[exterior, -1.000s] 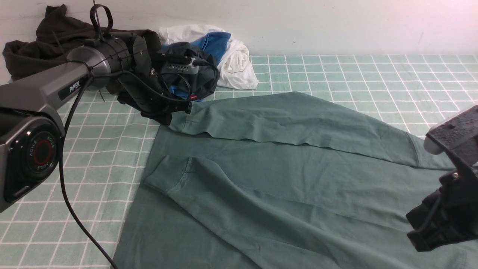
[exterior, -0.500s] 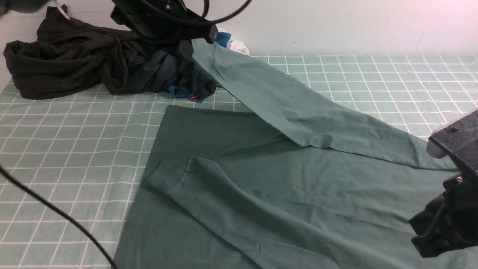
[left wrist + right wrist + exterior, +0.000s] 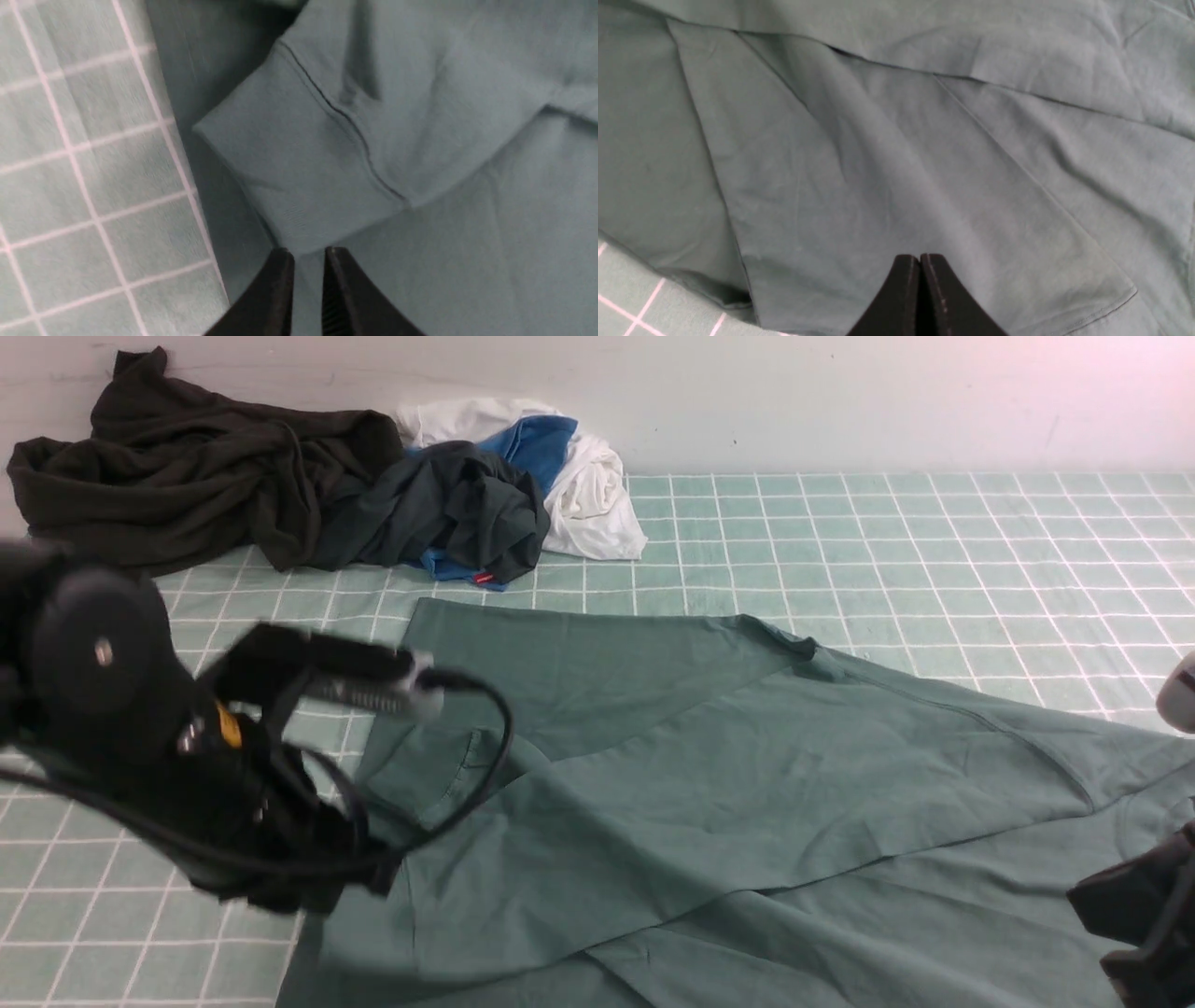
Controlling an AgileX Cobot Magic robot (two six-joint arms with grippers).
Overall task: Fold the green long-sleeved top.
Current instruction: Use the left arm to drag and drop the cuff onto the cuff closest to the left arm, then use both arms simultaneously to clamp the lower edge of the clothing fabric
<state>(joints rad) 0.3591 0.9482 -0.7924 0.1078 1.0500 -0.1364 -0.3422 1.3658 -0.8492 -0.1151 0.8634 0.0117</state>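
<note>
The left gripper [image 3: 306, 263] has its two dark fingers slightly parted, with a narrow gap between them and nothing in it. Just beyond their tips lies a sleeve cuff [image 3: 289, 186] of the green long-sleeved top [image 3: 747, 784]. The cuff is flat on the top's body, with a stitched seam across it. The tips are above the fabric, not touching it. To one side of these fingers, past the top's edge, is the green checked tablecloth [image 3: 93, 163].

The right gripper [image 3: 920, 268] has its fingers pressed together, with nothing seen between them. Folded layers of the same top spread out ahead of and around them.

In the front view the top lies flat across the middle and near side of the table, between the two arms. Well beyond both grippers, by the wall, are a heap of dark garments [image 3: 187, 495] and a white and blue garment [image 3: 579, 476].
</note>
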